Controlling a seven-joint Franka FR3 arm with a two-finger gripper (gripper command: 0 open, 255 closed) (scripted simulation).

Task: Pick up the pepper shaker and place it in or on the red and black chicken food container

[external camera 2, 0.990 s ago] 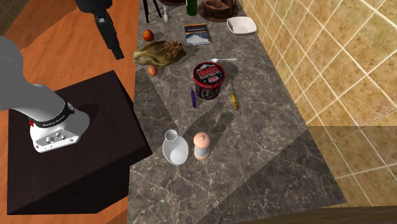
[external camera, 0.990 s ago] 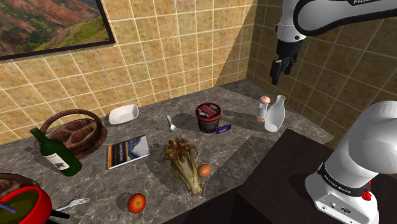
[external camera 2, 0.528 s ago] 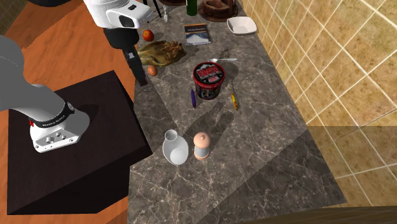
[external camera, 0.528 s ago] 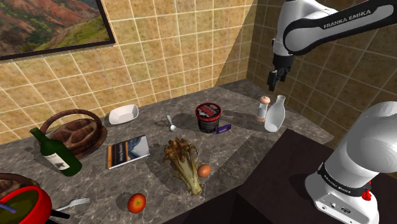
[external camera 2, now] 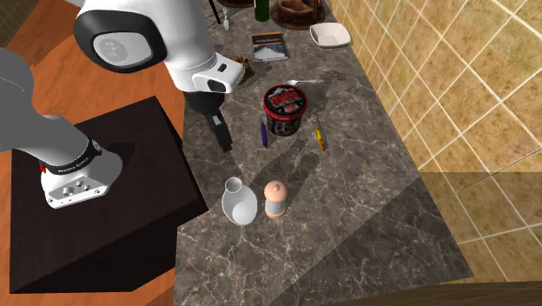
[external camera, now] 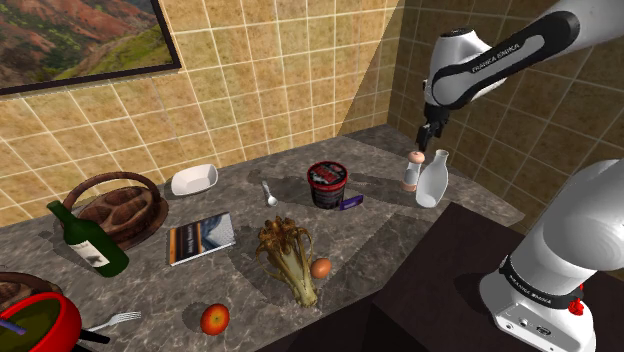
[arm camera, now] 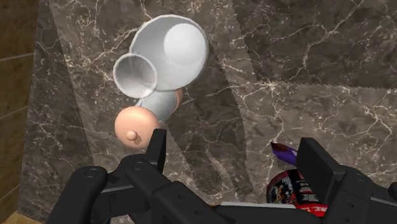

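The pepper shaker (external camera: 412, 173) has a grey body and a peach cap and stands upright on the marble counter (external camera: 380, 225), close to a white vase (external camera: 432, 180) beside it. My gripper (external camera: 428, 137) hangs open in the air just above the two. In the wrist view the shaker (arm camera: 137, 124) lies just beyond the left fingertip (arm camera: 156, 149), outside the gap of the gripper (arm camera: 236, 159), and the vase (arm camera: 165, 60) is farther out. The red and black container (external camera: 327, 184) sits mid-counter, to the shoulder view's left of the shaker. The second exterior view shows the shaker (external camera 2: 275, 199), the container (external camera 2: 285, 109) and the gripper (external camera 2: 222, 137).
A purple-handled tool (external camera: 351, 202) lies beside the container and a yellow-handled one (external camera 2: 320, 135) toward the wall. Farther along are a spoon (external camera: 268, 192), white dish (external camera: 194, 180), book (external camera: 201, 237), leafy vegetable (external camera: 290, 255), egg (external camera: 321, 268), apple (external camera: 214, 318) and wine bottle (external camera: 88, 240). Tiled walls close the corner.
The arm has swung down and forward, so the gripper has dropped from high over the counter's corner to just above the shaker and vase. Nothing on the counter moved.
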